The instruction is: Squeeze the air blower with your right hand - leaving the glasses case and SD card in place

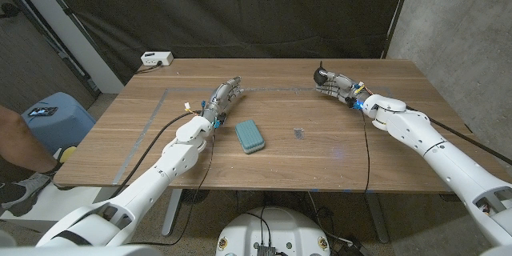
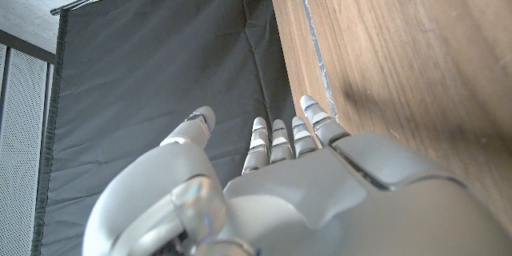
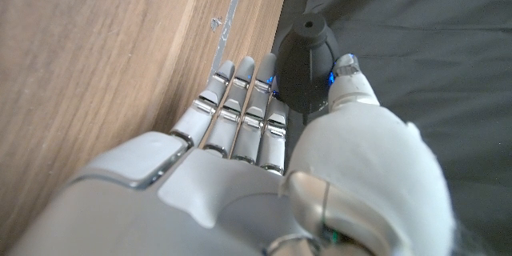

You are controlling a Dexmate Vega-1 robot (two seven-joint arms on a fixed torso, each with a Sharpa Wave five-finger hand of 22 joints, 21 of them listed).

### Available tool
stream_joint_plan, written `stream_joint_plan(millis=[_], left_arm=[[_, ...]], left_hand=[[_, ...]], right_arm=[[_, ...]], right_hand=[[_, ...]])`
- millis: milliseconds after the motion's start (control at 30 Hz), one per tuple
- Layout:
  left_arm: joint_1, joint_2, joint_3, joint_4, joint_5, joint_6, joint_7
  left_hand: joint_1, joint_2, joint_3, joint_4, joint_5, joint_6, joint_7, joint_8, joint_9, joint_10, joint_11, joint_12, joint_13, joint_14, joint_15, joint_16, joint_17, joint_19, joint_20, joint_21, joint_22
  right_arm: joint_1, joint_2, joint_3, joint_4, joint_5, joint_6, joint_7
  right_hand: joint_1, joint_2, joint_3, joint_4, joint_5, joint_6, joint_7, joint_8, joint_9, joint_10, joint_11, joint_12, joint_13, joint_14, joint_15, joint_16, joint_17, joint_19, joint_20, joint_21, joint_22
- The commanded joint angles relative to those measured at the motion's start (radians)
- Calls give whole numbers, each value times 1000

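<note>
The black air blower [image 1: 322, 74] stands at the table's far right, nozzle up. My right hand [image 1: 339, 88] holds it, and the blower [image 3: 302, 64] sits between the thumb [image 3: 350, 80] and the straight fingers [image 3: 248, 100], touched on both sides. The teal glasses case [image 1: 250, 136] lies mid-table. The small dark SD card [image 1: 298, 134] lies just right of it, apart. My left hand [image 1: 223, 97] is open behind and left of the case, holding nothing, and its fingers [image 2: 280, 140] reach straight toward the far edge.
A white box [image 1: 156, 58] sits at the table's far left edge. A blue stool [image 1: 50, 116] and a person's leg [image 1: 20, 140] are off the table's left side. Pale tape lines [image 1: 148, 124] mark the wooden table [image 1: 336, 160]. A black curtain hangs behind.
</note>
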Motion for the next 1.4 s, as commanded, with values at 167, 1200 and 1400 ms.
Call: stream_joint_plan(millis=[167,1200,1400], left_arm=[[-12,-3,-1,19,-4,-3,-13],[-14,0,-3,20,-3,0,-11],[-11,5,-8,18,-6,0,-12]], left_hand=[[10,0,4,-3,6,7,1,-3,6,7,3,0,3,4,4,4,1,9,2,0,4],[12,1,3,-4,7,11,-1,-2,6,7,2,0,3,5,4,4,1,8,2,-5,4],[12,0,3,-4,7,11,-2,-2,6,7,1,0,3,3,4,3,1,8,2,-6,4]], right_arm=[[10,4,-6,-4,-5,-25,-29],[-5,20,-1,-19,1,-48,-98],[-3,27,-5,-20,-2,-53,-113]], right_hand=[[29,1,1,-9,-3,27,-2,16,8,23,-6,18,11,27,-88,14,4,18,-3,10,5],[105,2,-3,-14,-2,118,-36,44,30,127,-69,86,30,83,-135,57,35,38,-28,16,5],[120,3,-2,-14,0,143,-43,53,34,151,-79,97,28,103,-144,66,40,41,-34,16,5]])
